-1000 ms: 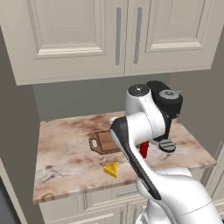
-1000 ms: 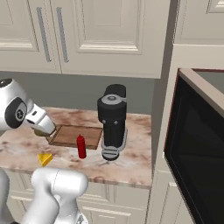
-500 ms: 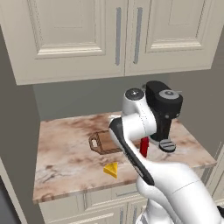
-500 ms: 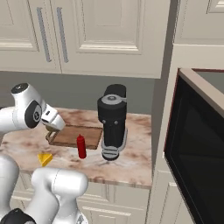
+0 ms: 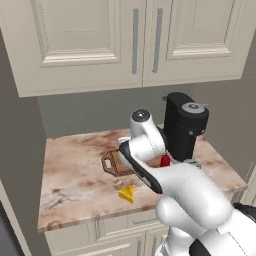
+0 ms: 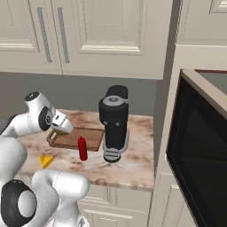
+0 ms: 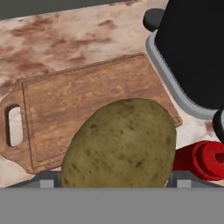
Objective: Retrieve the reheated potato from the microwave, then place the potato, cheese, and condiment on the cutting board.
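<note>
The potato is already out of the microwave and is held between the wide-set fingers of the gripper, just above the cutting board; it has not yet been set down. The cheese and the condiment are still on the table beside the board, so all three placements are left. Since the earlier frames the arm has been swung down and forward over the board, while cheese, bottle and coffee machine have stayed put.
</note>
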